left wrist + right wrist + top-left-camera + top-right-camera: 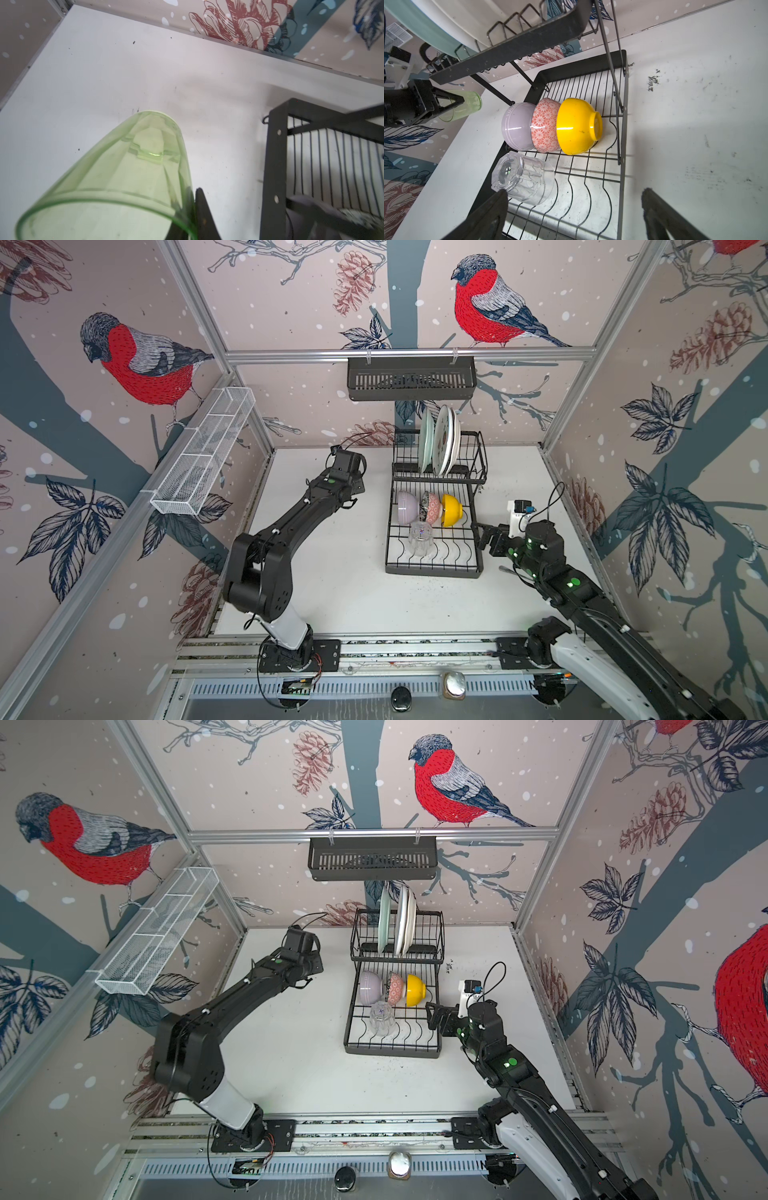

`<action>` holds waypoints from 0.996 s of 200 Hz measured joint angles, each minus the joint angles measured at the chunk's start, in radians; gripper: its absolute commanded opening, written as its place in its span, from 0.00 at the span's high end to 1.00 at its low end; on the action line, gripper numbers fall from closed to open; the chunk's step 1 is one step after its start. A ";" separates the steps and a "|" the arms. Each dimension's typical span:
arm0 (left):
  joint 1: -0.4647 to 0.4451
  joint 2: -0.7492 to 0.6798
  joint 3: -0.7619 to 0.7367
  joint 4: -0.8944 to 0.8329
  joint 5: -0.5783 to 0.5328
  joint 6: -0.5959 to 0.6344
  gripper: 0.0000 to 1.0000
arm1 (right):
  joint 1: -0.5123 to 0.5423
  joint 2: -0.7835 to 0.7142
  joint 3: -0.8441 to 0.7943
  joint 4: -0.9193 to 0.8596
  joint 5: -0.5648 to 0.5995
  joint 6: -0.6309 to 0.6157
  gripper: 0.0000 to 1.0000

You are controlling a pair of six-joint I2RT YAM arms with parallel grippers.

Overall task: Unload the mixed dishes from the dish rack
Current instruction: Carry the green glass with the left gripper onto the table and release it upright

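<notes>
The left jaws [193, 205] pinch the rim wall of the translucent, faceted green glass [116, 170] above the counter [104, 72], off the 9 o'clock side of the black wire dish rack [434, 568]. The right jaws [574, 191] gape wide and empty at its 3 o'clock edge. The clear glass [525, 178], faceted and base up on the wavy wires, sits just beside one tip. At its 12 o'clock, the glossy lilac bowl [517, 126], pink-patterned bowl [545, 124] and yellow bowl [575, 126] nest sideways. The lilac bowl's raised lettering cannot be read whole.

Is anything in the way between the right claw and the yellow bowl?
No dish does. The right claw is open, facing the yellow bowl across bare wire. The dish rack's side strut stands beside the bowl; the clear glass lies off to one side.
</notes>
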 measured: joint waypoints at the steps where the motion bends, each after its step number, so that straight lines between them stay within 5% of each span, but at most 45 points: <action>1: 0.000 0.004 0.004 -0.002 -0.001 0.000 1.00 | -0.001 0.001 0.000 0.001 -0.003 0.000 0.01; 102: 0.201 0.344 0.354 -0.209 0.084 0.056 1.00 | -0.057 0.009 -0.008 0.010 -0.032 -0.001 0.00; 199: 0.322 0.430 0.448 -0.368 0.195 0.123 1.00 | -0.131 0.027 -0.032 0.008 -0.095 0.000 0.01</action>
